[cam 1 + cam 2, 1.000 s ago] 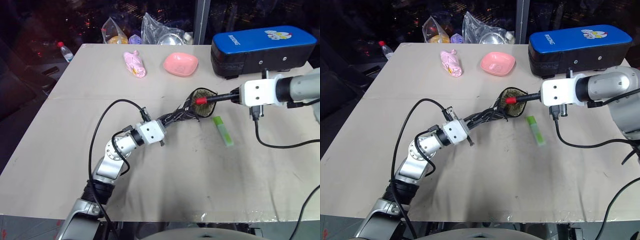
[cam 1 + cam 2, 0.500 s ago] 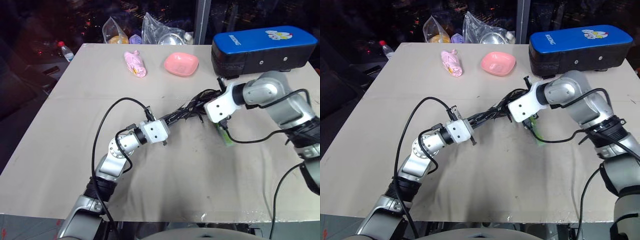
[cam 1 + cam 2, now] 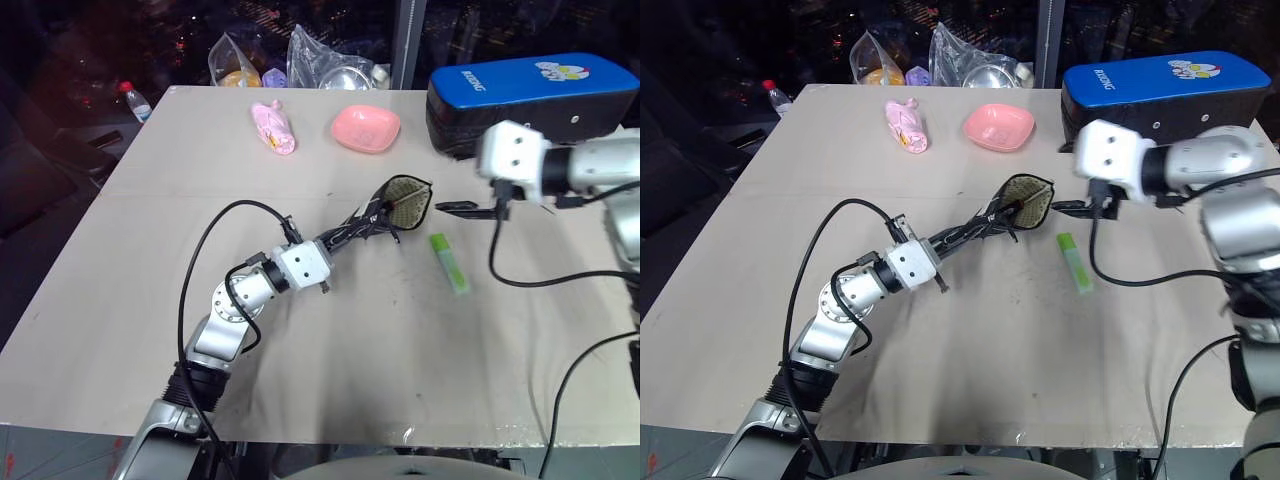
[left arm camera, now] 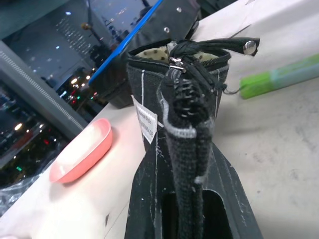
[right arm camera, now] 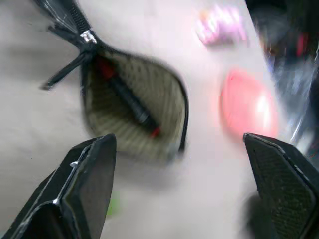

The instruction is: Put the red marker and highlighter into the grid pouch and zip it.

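My right gripper, now spread empty, has released the red marker inside the grid pouch, pinched by my left gripper; the highlighter lies at the pouch's four o'clock, next.

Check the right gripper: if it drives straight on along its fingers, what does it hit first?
Probably the open mouth of the grid pouch: the right gripper, jaws wide open, points into it, where the red marker lies. Depth is unclear.
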{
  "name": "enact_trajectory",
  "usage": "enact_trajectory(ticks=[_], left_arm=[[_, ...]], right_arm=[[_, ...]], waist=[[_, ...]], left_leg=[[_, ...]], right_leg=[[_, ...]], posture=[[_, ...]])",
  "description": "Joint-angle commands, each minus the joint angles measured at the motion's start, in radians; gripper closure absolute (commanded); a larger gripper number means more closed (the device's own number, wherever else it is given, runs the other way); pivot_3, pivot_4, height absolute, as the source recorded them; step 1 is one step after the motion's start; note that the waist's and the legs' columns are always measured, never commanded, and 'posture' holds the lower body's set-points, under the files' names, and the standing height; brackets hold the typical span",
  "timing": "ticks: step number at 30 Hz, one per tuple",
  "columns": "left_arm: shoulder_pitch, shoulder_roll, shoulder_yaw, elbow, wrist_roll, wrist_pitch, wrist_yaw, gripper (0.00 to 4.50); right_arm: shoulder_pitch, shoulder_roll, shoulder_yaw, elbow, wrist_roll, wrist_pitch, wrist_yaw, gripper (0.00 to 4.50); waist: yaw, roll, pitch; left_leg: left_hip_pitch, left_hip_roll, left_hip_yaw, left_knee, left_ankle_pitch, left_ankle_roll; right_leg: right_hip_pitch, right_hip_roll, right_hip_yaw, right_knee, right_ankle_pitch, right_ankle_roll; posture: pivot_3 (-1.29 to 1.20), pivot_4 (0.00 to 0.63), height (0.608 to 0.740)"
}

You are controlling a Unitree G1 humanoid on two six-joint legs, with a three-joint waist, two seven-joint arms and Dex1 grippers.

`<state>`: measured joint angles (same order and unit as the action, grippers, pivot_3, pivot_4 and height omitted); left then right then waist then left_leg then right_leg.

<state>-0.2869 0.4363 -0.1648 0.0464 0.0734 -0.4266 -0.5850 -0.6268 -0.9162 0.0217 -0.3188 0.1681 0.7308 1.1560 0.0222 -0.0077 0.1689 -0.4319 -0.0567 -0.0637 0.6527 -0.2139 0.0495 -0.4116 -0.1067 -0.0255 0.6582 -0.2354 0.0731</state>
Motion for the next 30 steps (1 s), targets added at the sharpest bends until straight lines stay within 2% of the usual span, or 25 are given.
enact_trajectory(ticks=[1, 3, 8, 10, 15, 16, 17, 19, 20, 22, 23, 24, 26, 29, 30], left_arm=[[0.001, -0.004, 0.014, -0.041, -0.018, 0.002, 0.01, 4.5], [-0.001, -0.006, 0.015, -0.04, -0.019, 0.005, 0.009, 4.5], [-0.002, -0.008, 0.013, -0.039, -0.023, 0.008, 0.0, 4.5], [-0.003, -0.008, 0.013, -0.036, -0.024, 0.007, -0.002, 4.5], [-0.007, -0.01, 0.011, -0.031, -0.021, 0.008, -0.001, 4.5], [-0.007, -0.011, 0.011, -0.03, -0.02, 0.008, 0.0, 4.5], [-0.007, -0.011, 0.011, -0.029, -0.019, 0.007, 0.001, 4.5], [-0.008, -0.013, 0.011, -0.028, -0.017, 0.007, 0.003, 4.5], [-0.008, -0.014, 0.011, -0.029, -0.017, 0.007, 0.004, 4.5], [-0.006, -0.015, 0.011, -0.029, -0.016, 0.007, 0.006, 4.5], [-0.006, -0.016, 0.011, -0.029, -0.016, 0.007, 0.007, 4.5], [-0.006, -0.017, 0.011, -0.028, -0.016, 0.007, 0.007, 4.5], [-0.006, -0.018, 0.011, -0.027, -0.016, 0.006, 0.008, 4.5], [-0.01, -0.021, 0.01, -0.021, -0.017, 0.006, 0.007, 4.5], [-0.015, -0.02, 0.009, -0.015, -0.018, 0.002, 0.004, 4.5]], right_arm=[[0.147, 0.11, -0.087, -0.227, 0.042, 0.493, -0.199, 0.4], [0.22, 0.232, -0.114, -0.309, 0.033, 0.647, -0.313, 0.4], [0.349, 0.465, -0.115, -0.392, -0.005, 0.756, -0.533, 0.4], [0.376, 0.513, -0.1, -0.386, -0.011, 0.743, -0.59, 0.4], [0.43, 0.52, -0.049, -0.347, -0.027, 0.666, -0.687, 0.4], [0.433, 0.518, -0.051, -0.346, -0.022, 0.664, -0.695, 0.9], [0.434, 0.503, -0.045, -0.347, -0.021, 0.651, -0.701, 1.15], [0.432, 0.474, -0.042, -0.355, -0.009, 0.643, -0.703, 2.16], [0.429, 0.449, -0.04, -0.358, -0.008, 0.634, -0.701, 2.83], [0.415, 0.388, -0.054, -0.36, 0.003, 0.624, -0.683, 3.57], [0.407, 0.35, -0.061, -0.358, 0.012, 0.611, -0.665, 3.75], [0.401, 0.325, -0.065, -0.356, 0.021, 0.602, -0.654, 3.75], [0.389, 0.178, -0.078, -0.328, 0.032, 0.502, -0.562, 3.75], [0.383, 0.0, -0.075, -0.258, 0.021, 0.289, -0.437, 3.75], [0.365, -0.077, -0.083, -0.216, 0.01, 0.144, -0.356, 3.75]], waist=[[-0.007, 0.0, 0.0], [-0.014, 0.001, -0.001], [-0.008, 0.002, -0.001], [-0.008, 0.002, -0.001], [-0.009, 0.001, -0.002], [-0.009, 0.001, -0.002], [-0.009, 0.001, -0.002], [-0.008, 0.001, -0.002], [-0.008, 0.001, -0.002], [-0.008, 0.001, -0.002], [-0.007, 0.001, -0.002], [-0.007, 0.001, -0.002], [-0.008, 0.002, -0.001], [-0.01, 0.001, -0.001], [-0.01, 0.001, -0.001]], left_leg=[[0.0, 0.0, 0.0, 0.0, 0.0, 0.0], [0.001, 0.001, 0.003, 0.0, 0.0, 0.0], [0.002, 0.001, 0.002, 0.0, 0.001, -0.001], [0.002, -0.001, 0.002, 0.001, 0.001, -0.001], [0.002, -0.002, 0.002, 0.001, 0.001, 0.0], [0.003, -0.002, 0.002, 0.001, 0.001, 0.0], [0.003, -0.002, 0.002, 0.001, 0.001, 0.0], [0.003, -0.002, 0.002, 0.001, 0.001, 0.0], [0.003, -0.002, 0.002, 0.001, 0.001, 0.0], [0.003, -0.002, 0.001, 0.001, 0.001, 0.0], [0.003, -0.002, 0.001, 0.001, 0.001, 0.0], [0.002, -0.002, 0.001, 0.001, 0.001, 0.0], [0.002, -0.002, 0.001, 0.001, 0.001, 0.0], [0.002, -0.002, 0.001, 0.001, 0.001, 0.0], [0.002, -0.002, 0.001, 0.001, 0.001, 0.0]], right_leg=[[0.0, 0.0, 0.0, 0.0, 0.0, 0.0], [-0.001, 0.0, 0.003, 0.002, 0.0, 0.0], [-0.002, 0.005, 0.003, 0.003, 0.001, -0.001], [-0.002, 0.006, 0.004, 0.003, 0.001, -0.001], [-0.001, 0.006, 0.003, 0.002, 0.001, 0.0], [0.0, 0.006, 0.003, 0.003, 0.001, 0.0], [0.0, 0.006, 0.003, 0.003, 0.001, 0.0], [0.0, 0.006, 0.003, 0.003, 0.001, 0.0], [0.0, 0.006, 0.003, 0.003, 0.001, 0.0], [0.0, 0.006, 0.002, 0.002, 0.001, 0.0], [0.0, 0.006, 0.002, 0.002, 0.001, 0.0], [0.0, 0.006, 0.002, 0.002, 0.001, 0.0], [0.0, 0.006, 0.002, 0.002, 0.001, 0.0], [0.0, 0.006, 0.001, 0.002, 0.0, 0.0], [0.0, 0.006, 0.001, 0.002, 0.0, 0.0]], posture=[[0.0, 0.15, 0.726], [0.0, 0.15, 0.726], [0.0, 0.15, 0.726], [0.0, 0.15, 0.726], [0.0, 0.15, 0.726], [0.0, 0.15, 0.726], [0.0, 0.15, 0.726], [0.0, 0.15, 0.726], [0.0, 0.15, 0.726], [0.0, 0.15, 0.726], [0.0, 0.15, 0.726], [0.0, 0.15, 0.726], [0.0, 0.15, 0.726], [0.0, 0.15, 0.726], [0.0, 0.15, 0.726]])
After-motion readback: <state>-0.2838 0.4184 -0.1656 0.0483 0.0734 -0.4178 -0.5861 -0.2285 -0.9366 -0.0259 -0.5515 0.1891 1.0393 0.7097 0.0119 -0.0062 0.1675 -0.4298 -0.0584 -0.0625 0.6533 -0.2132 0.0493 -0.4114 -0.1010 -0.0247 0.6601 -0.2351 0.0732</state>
